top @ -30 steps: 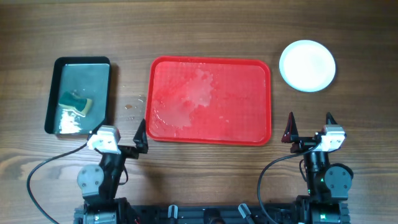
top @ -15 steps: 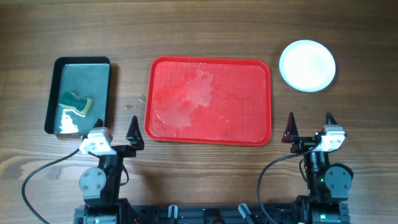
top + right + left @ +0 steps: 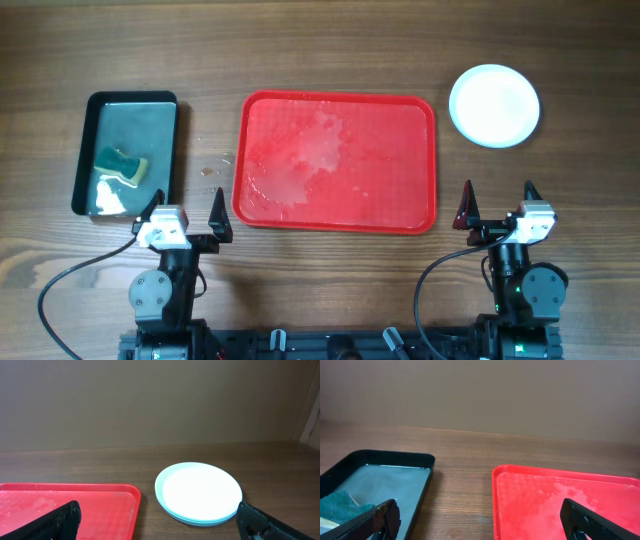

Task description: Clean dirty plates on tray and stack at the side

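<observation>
**Plates** (image 3: 198,491). Nested stack on the table (image 3: 330,50), straight ahead of the right gripper (image 3: 497,195), just right of the tray (image 3: 335,162) and well apart from the left gripper (image 3: 185,208).

- Handling: judged rigid and fairly light. Gloss suggests a slippery surface, more so if wet. Material not discernible, so best treated as breakable.
- Hold: probably at the near rim, one finger over the lip and one under. Little gap likely between nested rims.
- Look: round, shallow, glossy. White face on top, pale aqua edges showing beneath. Exact count not certain.

**Tray.** Red, rimmed, bare of plates, filmed with water and suds. Ahead-left of the right gripper, ahead-right of the left.

**Grippers.** Both spread wide and empty, raised at the near table edge.

**Also present.** Dark tray (image 3: 130,97) with sponge (image 3: 122,165), ahead-left of the left gripper.
</observation>
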`<state>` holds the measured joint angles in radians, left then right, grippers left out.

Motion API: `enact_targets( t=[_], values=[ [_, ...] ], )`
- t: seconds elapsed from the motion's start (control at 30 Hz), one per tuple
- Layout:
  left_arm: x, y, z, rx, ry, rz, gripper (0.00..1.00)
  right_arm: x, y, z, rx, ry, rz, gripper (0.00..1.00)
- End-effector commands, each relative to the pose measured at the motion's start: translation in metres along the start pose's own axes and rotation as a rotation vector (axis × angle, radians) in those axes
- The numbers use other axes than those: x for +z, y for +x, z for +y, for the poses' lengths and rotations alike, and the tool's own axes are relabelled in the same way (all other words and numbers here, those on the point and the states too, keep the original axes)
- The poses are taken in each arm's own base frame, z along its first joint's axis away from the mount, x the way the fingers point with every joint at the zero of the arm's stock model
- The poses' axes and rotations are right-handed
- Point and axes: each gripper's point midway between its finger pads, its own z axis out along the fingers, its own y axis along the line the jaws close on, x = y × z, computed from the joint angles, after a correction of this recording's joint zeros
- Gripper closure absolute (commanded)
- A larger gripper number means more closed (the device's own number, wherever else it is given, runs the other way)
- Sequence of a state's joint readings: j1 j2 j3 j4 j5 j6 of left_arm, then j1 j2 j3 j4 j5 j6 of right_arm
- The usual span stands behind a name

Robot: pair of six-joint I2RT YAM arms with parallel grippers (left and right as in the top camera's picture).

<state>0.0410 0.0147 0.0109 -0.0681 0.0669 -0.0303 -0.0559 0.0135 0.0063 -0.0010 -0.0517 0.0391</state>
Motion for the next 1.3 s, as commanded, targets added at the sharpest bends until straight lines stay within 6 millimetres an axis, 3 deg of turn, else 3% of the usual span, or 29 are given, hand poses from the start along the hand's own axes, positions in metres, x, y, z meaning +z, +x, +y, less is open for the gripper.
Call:
enact_targets(
  t=[0.0, 0.3, 1.27],
  values=[
    [0.0, 0.002, 0.005, 0.044, -0.033, 0.001, 0.0, -0.001, -0.002, 0.002, -0.011, -0.011, -0.011, 0.0],
    [-0.002, -0.002, 0.024, -0.011, -0.141, -0.018, 0.0, -0.001, -0.002, 0.002, -0.012, -0.011, -0.011, 0.0],
    [-0.002, -0.003, 0.025, -0.01, -0.147, -0.025, 0.0, -0.001, -0.002, 0.002, -0.012, -0.011, -0.01, 0.0]
  ],
)
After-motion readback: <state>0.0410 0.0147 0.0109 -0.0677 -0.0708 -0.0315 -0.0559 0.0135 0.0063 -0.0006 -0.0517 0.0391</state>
